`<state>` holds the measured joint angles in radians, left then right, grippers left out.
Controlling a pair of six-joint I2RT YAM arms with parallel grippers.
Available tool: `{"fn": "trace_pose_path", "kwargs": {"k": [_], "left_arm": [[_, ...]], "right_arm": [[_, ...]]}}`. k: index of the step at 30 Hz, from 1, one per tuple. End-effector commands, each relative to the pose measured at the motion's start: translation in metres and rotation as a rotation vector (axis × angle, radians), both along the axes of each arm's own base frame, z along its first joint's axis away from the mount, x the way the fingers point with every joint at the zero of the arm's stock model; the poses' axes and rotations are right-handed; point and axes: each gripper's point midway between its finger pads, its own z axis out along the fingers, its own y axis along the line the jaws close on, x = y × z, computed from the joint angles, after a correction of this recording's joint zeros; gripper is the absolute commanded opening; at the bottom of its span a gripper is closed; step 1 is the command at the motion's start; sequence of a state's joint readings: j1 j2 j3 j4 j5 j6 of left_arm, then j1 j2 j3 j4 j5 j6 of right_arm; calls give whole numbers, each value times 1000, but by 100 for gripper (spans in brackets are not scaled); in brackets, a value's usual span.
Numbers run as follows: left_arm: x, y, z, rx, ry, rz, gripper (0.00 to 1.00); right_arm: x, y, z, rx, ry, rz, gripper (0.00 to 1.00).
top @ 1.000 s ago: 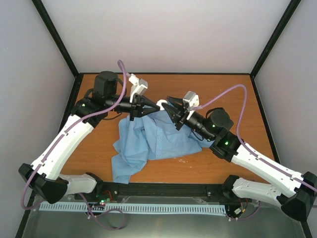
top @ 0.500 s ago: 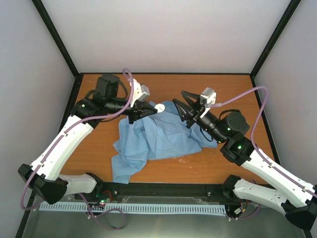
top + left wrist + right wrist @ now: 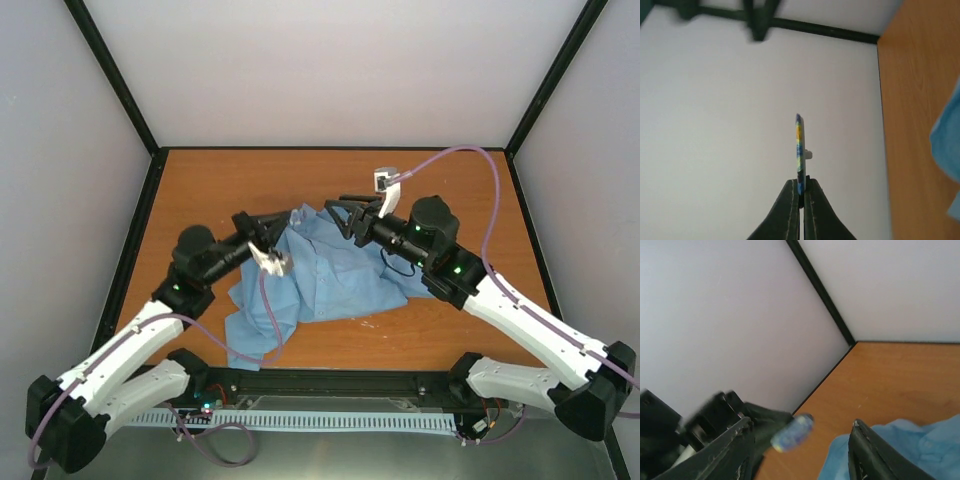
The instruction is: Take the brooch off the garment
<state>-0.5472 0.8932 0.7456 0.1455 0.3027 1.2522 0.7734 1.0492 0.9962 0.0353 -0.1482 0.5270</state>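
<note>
The light blue shirt (image 3: 330, 270) lies crumpled mid-table; its edge shows in the left wrist view (image 3: 947, 150) and the right wrist view (image 3: 920, 445). My left gripper (image 3: 293, 216) (image 3: 801, 182) is shut on the brooch (image 3: 799, 145), a thin disc seen edge-on with blue and yellow on its face and a small white stub on its back. It is held up, clear of the cloth. In the right wrist view the brooch (image 3: 792, 432) is a blurred bluish disc at the tip of the left fingers. My right gripper (image 3: 342, 212) (image 3: 800, 450) is open and empty, facing it over the shirt's far edge.
The orange wooden table (image 3: 200, 180) is enclosed by pale walls and black frame posts (image 3: 115, 75). Purple cables loop off both arms. A black rail runs along the near edge (image 3: 330, 382).
My left arm has dropped low and turned, carrying the brooch a little left and off the shirt. My right gripper pulled back to the right, then came back left, open.
</note>
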Motion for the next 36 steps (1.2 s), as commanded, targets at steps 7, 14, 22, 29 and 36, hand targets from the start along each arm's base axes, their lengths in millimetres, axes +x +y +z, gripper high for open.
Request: {"fn": "trace_pose_path", "kwargs": {"k": [7,14,22,29,36], "left_arm": [[-39,-2,32,245,-893,13,1],[-37,-3,27,271,-908,9,1],[-34,-5,19,278,-871,-1,1],[-24,-6,23,266,-822,12,2],[-24,-5,25,253,-811,17,1]], "right_arm": [[-4,37,-14,129,236,177,44],[-10,54,-12,196,277,287,41],[-14,59,-14,233,282,335,28],[-17,70,-18,198,258,396,23],[-15,76,-18,191,256,419,17]]}}
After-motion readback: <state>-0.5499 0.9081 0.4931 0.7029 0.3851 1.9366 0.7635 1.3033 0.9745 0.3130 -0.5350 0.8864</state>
